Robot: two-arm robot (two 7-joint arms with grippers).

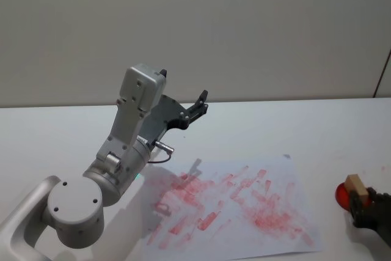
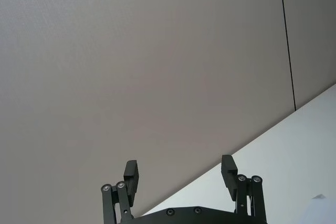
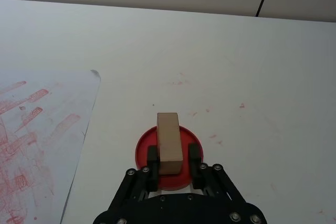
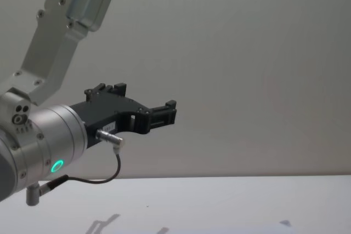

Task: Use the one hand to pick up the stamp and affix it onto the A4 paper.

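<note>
Currently logged, item by item.

Object, stamp (image 3: 169, 142): pale wooden block seated on a red round pad (image 3: 143, 153) on the white table (image 3: 236, 51); to the right of the paper, near its right edge, not touching it.

Handling, as a judgement: light, stiff, not fragile. Bare wood sides likely to give fair purchase, not slippery. Underside presumably inked, so apt to smear anything brushed on the way over. Best taken by the two flat opposite sides, around mid height and squarely, to avoid tipping on the lift.

Orientation: appears to lie flat on the pad, long axis roughly horizontal, a narrow face turned toward the right arm. Flat versus leaning away not fully certain from the wrist view.

Tool, right gripper (image 3: 173, 167): low at the pad, fingers (image 3: 152, 163) straddling the block. One finger against its side, the other with a sliver of red showing between; apart and not yet clamped, by the look of it.

Spare, left gripper (image 2: 179, 174): raised above the table, aimed at the wall (image 2: 157, 51), fingers spread wide, holding nothing; idle.

Target, paper (image 1: 287, 175): white sheet lying flat, thickly covered in red bar-shaped prints.

Step in hand, as a judgement: closing on the block ahead of the lift.
</note>
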